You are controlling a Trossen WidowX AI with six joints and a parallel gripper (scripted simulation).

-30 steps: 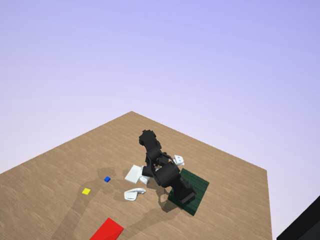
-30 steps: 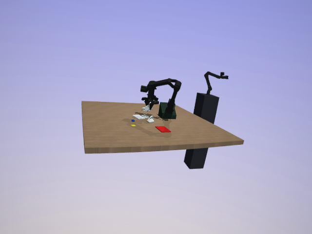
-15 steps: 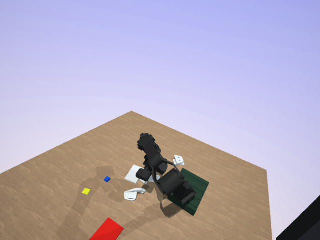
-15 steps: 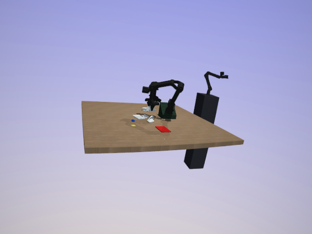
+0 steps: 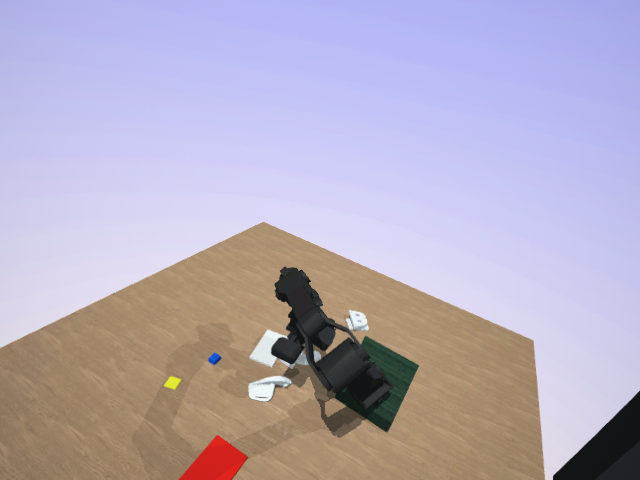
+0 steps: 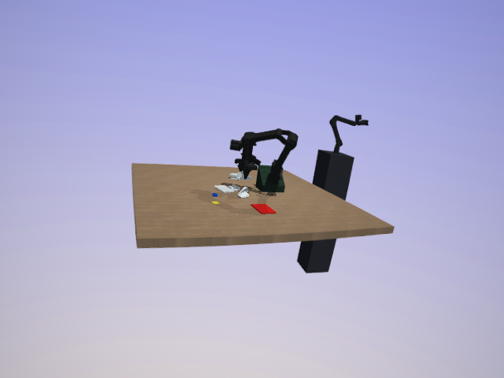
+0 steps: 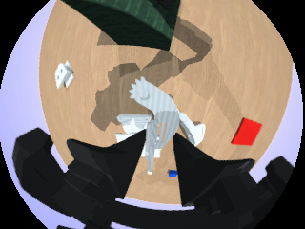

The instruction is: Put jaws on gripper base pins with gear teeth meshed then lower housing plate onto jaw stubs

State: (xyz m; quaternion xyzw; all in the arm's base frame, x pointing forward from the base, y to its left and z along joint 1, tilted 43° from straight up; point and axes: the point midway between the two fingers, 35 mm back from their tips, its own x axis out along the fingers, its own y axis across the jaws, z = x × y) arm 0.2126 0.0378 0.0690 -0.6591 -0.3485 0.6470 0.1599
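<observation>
My gripper points down and is shut on a white jaw. The held jaw hangs above the table, its gear teeth pointing away from the fingers in the wrist view. Behind it is the white gripper base, partly hidden by the arm and fingers; its pins cannot be made out. The other white jaw lies on the table beside the base. The white housing plate, with two holes, lies apart on the other side.
A dark green block stands by the arm's foot. A red plate, a blue cube and a yellow square lie on the table.
</observation>
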